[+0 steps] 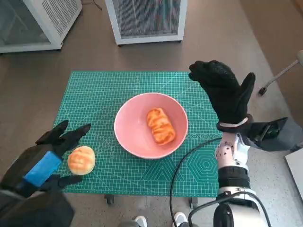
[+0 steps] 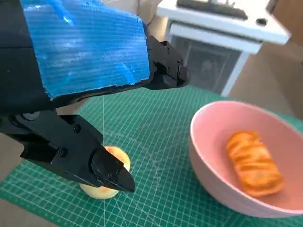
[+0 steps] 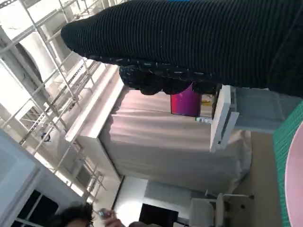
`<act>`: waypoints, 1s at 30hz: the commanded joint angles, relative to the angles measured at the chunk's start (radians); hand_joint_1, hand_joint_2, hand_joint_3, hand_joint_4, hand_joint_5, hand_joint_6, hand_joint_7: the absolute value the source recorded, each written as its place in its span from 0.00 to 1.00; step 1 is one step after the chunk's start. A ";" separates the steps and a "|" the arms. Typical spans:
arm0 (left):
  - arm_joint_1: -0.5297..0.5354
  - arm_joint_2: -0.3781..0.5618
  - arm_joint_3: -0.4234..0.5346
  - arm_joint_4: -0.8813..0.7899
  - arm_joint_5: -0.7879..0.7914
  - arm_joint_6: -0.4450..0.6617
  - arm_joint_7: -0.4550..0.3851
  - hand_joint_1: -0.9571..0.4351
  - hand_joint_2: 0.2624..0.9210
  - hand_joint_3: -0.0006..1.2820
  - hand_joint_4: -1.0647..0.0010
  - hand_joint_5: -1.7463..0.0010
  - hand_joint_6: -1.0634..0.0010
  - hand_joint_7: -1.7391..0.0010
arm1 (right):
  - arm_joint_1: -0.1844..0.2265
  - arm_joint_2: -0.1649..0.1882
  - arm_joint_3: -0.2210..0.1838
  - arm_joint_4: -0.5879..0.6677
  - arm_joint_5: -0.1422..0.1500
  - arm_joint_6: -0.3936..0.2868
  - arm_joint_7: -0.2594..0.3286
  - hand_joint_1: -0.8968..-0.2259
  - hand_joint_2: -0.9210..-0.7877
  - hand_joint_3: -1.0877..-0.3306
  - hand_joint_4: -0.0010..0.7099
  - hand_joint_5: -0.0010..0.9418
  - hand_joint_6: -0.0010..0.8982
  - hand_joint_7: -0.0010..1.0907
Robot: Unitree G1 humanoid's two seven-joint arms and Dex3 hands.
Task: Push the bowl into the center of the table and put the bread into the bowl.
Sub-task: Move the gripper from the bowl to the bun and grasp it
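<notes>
Bowl (image 1: 150, 125), pink, sits mid-worktop on green cutting mat (image 1: 104, 94), one striped bread (image 1: 160, 125) lying inside. Second bread, a round bun (image 1: 81, 160), rests on the mat near the front left edge. Left hand (image 1: 45, 158) hovers above the mat near the bun, fingers apart, contact unclear, not clamped. Right hand (image 1: 225, 90) raised above the worktop's right side, fingers spread, holding nothing. White cabinets (image 1: 147, 19) stand on the floor beyond.

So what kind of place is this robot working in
Probably a robotics lab or test room, not a kitchen: a green cutting mat covers the small wheeled table, white mesh-fronted cabinets stand on the bare floor, and an open metal grid hangs overhead.
</notes>
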 commanded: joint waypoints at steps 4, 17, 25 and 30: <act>-0.044 -0.009 -0.112 0.109 0.076 0.019 0.043 0.65 0.73 0.01 0.90 0.99 0.73 0.99 | 0.008 -0.012 -0.007 -0.003 0.005 0.020 0.013 0.67 0.00 0.90 0.65 0.00 0.72 0.01; -0.094 -0.021 -0.237 0.297 0.178 0.063 0.067 0.66 0.76 0.01 0.88 0.99 0.71 0.99 | 0.016 -0.010 -0.008 -0.020 0.003 0.024 0.011 0.67 0.00 0.90 0.65 0.00 0.72 0.00; -0.157 -0.010 -0.328 0.392 0.251 0.193 -0.006 0.67 0.78 0.01 0.82 0.99 0.67 0.99 | 0.018 -0.009 -0.007 -0.026 0.000 0.024 0.006 0.67 0.00 0.90 0.65 0.00 0.72 0.00; -0.194 0.000 -0.387 0.453 0.300 0.247 -0.039 0.67 0.79 0.01 0.76 0.99 0.60 0.98 | 0.022 -0.007 -0.004 -0.034 -0.003 0.023 0.000 0.67 0.00 0.90 0.65 0.00 0.72 0.00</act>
